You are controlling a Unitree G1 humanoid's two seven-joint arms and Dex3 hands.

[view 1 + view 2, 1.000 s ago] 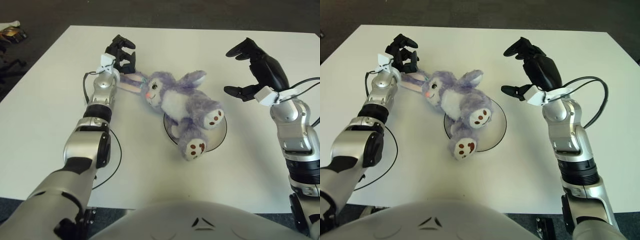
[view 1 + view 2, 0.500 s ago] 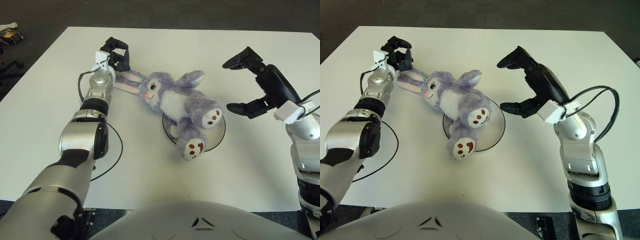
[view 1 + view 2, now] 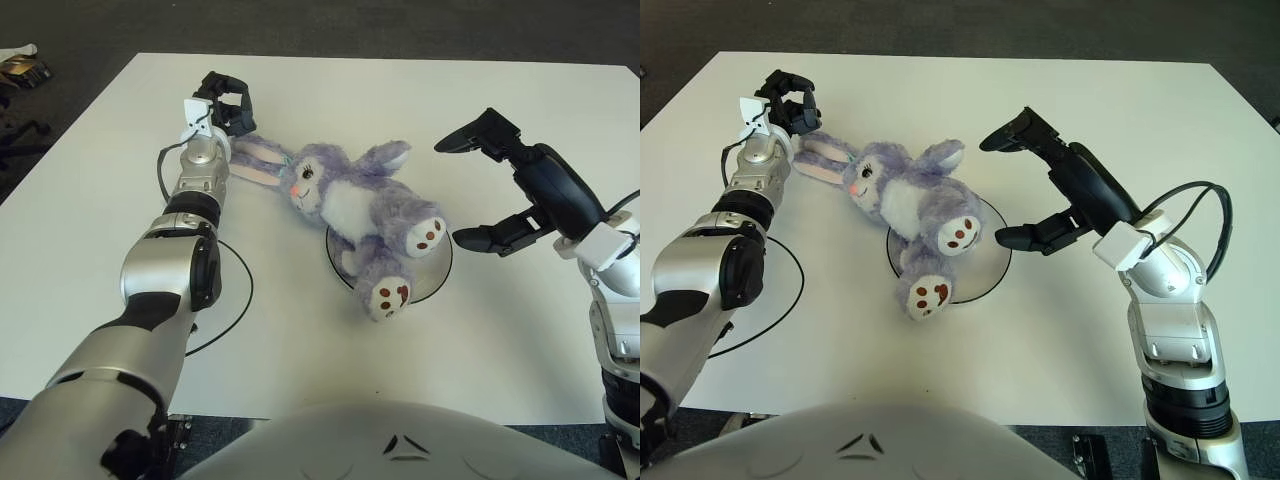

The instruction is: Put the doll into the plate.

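Just right of the plate [image 3: 995,262], my right hand [image 3: 1060,190] hangs with fingers spread wide, holding nothing. Across it the purple doll [image 3: 908,212] lies legs-down, head off the rim toward my left hand [image 3: 785,103], curled empty by one ear.

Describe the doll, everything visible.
The doll is a purple plush bunny with white belly, pink nose and brown paw pads on white soles. It lies on its back, head toward the left robot hand, both ears stretched toward it. Its lower body and legs rest on the plate. The right robot hand shows open beside it, apart.
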